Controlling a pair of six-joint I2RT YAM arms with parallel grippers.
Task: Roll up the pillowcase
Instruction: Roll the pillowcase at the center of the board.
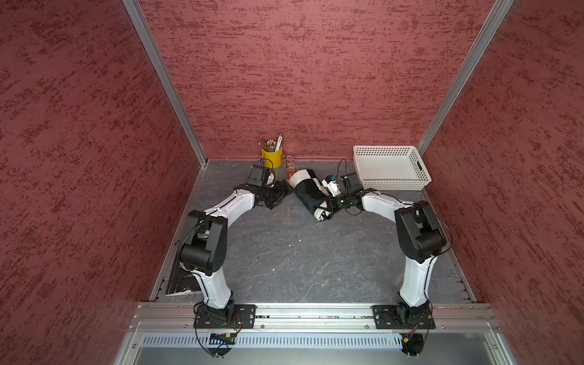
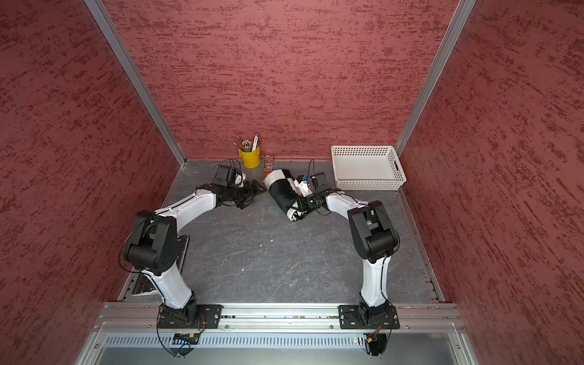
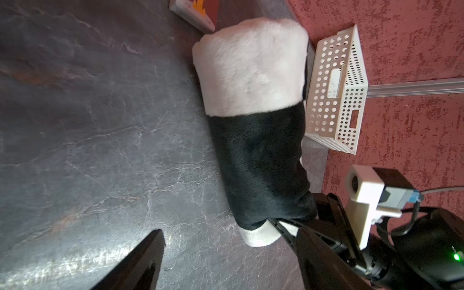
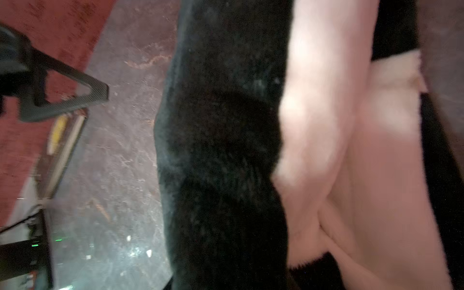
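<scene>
The pillowcase (image 1: 308, 192) (image 2: 282, 192) lies rolled into a thick black-and-white bundle at the back middle of the table. My right gripper (image 1: 328, 205) (image 2: 300, 205) is shut on the bundle's near end; in the left wrist view its finger presses the white end of the pillowcase (image 3: 256, 125). Plush cloth (image 4: 221, 150) fills the right wrist view and hides the jaws there. My left gripper (image 1: 279, 196) (image 2: 252, 193) (image 3: 231, 253) stands open just left of the roll, apart from it, with bare table between its fingers.
A white perforated basket (image 1: 390, 167) stands at the back right, close to the right wrist. A yellow cup of pencils (image 1: 271, 157) and a small brown carton (image 1: 289, 167) sit against the back wall. A dark flat book (image 1: 183, 281) lies at the left edge.
</scene>
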